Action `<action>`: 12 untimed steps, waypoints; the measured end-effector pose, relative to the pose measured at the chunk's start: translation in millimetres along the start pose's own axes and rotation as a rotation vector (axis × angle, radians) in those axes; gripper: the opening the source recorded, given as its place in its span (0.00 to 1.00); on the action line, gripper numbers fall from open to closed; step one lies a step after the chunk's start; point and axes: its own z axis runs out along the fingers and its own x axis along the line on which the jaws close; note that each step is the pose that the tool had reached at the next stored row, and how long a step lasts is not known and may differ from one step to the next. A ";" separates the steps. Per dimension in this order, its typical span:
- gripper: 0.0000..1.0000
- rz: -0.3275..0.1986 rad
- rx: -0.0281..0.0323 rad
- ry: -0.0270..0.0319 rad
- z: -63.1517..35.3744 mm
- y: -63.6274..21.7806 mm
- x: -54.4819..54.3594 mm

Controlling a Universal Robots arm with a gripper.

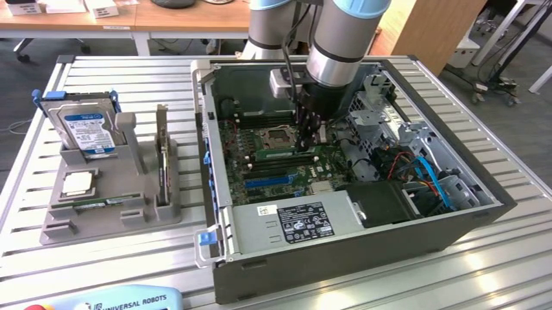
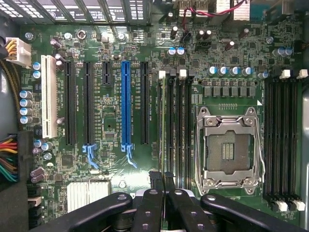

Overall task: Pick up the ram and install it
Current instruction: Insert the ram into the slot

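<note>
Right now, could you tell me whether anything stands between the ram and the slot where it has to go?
Nothing visible does. The ram lies edge-on along a memory slot beside the empty processor socket, with the gripper shut on one end of it.

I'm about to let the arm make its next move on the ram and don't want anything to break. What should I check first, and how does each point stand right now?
1. Ram lined up with a memory slot: ok. The ram stands edge-on along a slot beside the processor socket.
2. Ram fully seated, latches closed: cannot tell.
3. Gripper on the ram: cannot tell. The gripper is shut with its tips at the ram's end, but a pinch on the ram is not visible.
4. Cables away from the gripper: ok. The coloured cables sit at the board's edge.
5. Neighbouring memory slots free: ok, they look empty.
</note>
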 end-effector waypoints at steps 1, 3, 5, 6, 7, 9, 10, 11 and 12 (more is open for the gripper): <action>0.11 -0.003 -0.0001 0.0005 0.1 0.0 0.0; 0.11 -0.008 -0.0002 0.0014 0.2 0.0 0.0; 0.11 -0.009 -0.0002 0.0015 0.3 0.0 0.0; 0.11 -0.008 -0.0001 0.0013 0.6 0.3 0.0; 0.11 -0.008 -0.0001 0.0013 0.8 0.8 0.0; 0.11 -0.009 -0.0002 0.0015 0.9 1.5 0.0; 0.11 -0.009 -0.0002 0.0015 1.0 1.8 0.0; 0.11 -0.009 -0.0002 0.0015 1.0 1.8 0.0; 0.11 -0.009 -0.0001 0.0013 1.2 1.8 -0.1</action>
